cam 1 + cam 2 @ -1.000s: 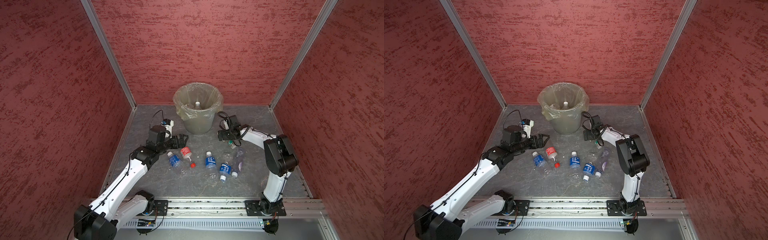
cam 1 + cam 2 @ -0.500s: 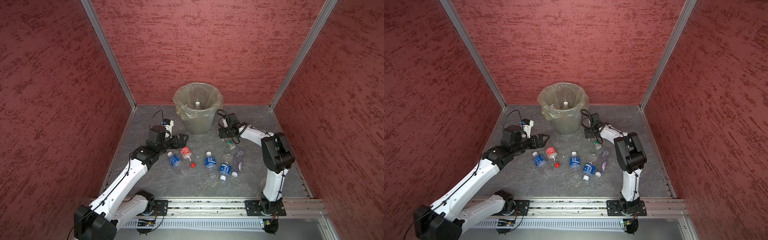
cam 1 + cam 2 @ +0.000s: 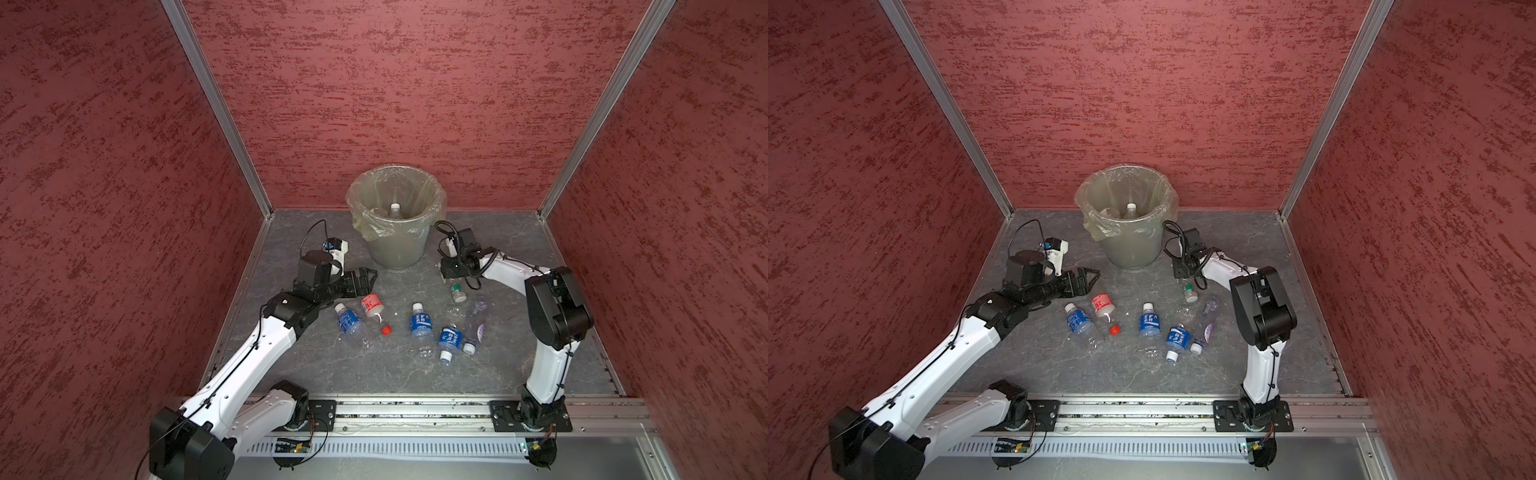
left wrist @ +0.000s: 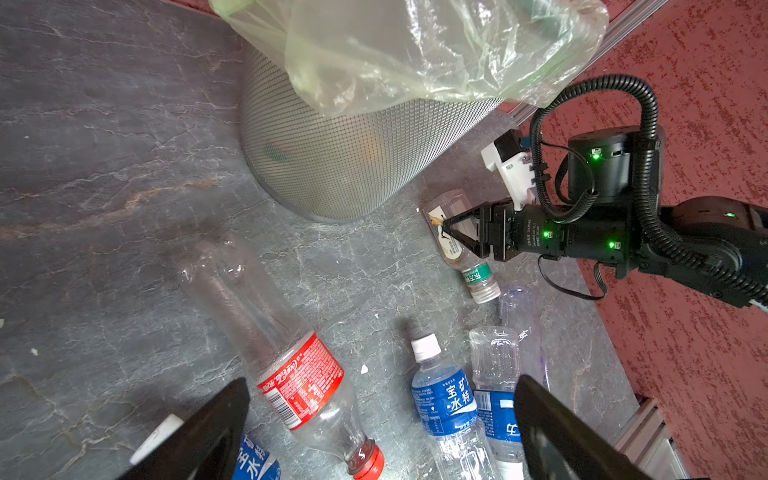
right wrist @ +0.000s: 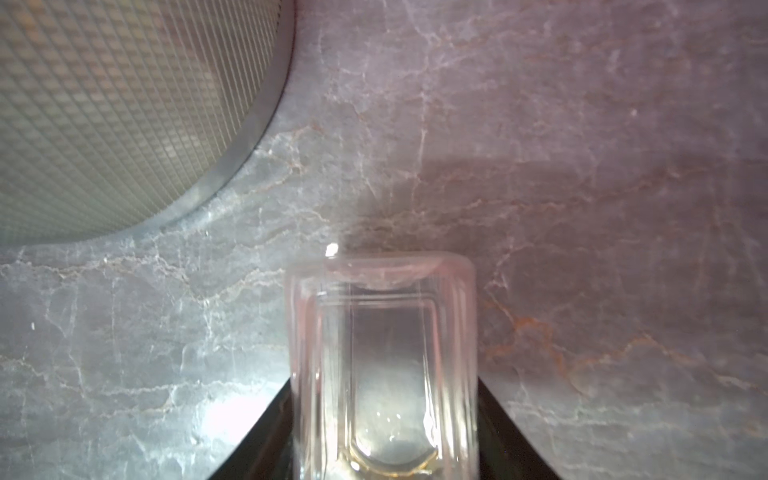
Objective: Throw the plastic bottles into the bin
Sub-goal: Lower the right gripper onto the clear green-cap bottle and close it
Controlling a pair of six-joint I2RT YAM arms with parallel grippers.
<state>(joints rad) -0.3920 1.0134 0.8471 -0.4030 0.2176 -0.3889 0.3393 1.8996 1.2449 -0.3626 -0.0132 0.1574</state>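
Table (image 3: 316,365): grey marbled, red walls (image 3: 395,83) around; several plastic bottles (image 3: 419,324) lie loose.
Left gripper (image 3: 368,279): jaws wide, empty, over the red-label bottle (image 3: 371,304).
Bin (image 3: 395,249): back centre, one bottle showing inside.
Right gripper (image 4: 453,228): jaws against both sides of the green-banded bottle (image 4: 478,274), lying beside the bin's base.
Risk: we judge the thin clear wall may buckle and slip on lifting, or clip the bin's rim.

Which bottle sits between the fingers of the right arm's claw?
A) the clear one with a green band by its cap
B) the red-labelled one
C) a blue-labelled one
A: the green-banded bottle lies between the fingers of the right gripper, beside the bin.
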